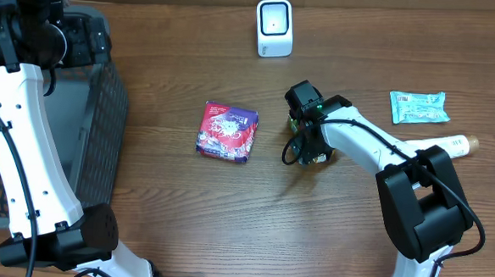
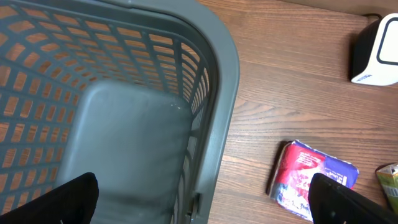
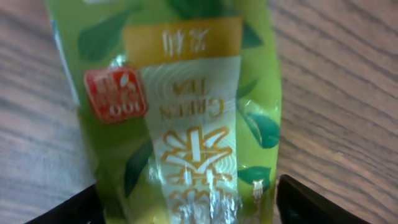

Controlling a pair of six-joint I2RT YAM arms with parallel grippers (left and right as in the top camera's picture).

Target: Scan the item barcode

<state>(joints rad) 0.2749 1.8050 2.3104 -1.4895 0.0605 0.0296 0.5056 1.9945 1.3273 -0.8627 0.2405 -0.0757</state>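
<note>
My right claw (image 1: 307, 143) covers most of the green tea packet (image 3: 186, 112) from overhead; in my right wrist view the packet is close and blurred, cut off at top and bottom, its small print unreadable; my fingers (image 3: 314, 202) show only as dark corners, and whether they press the packet I cannot tell; in my left wrist view the basket (image 2: 217, 93) and the scanner (image 2: 376, 53) run past the edges.
</note>
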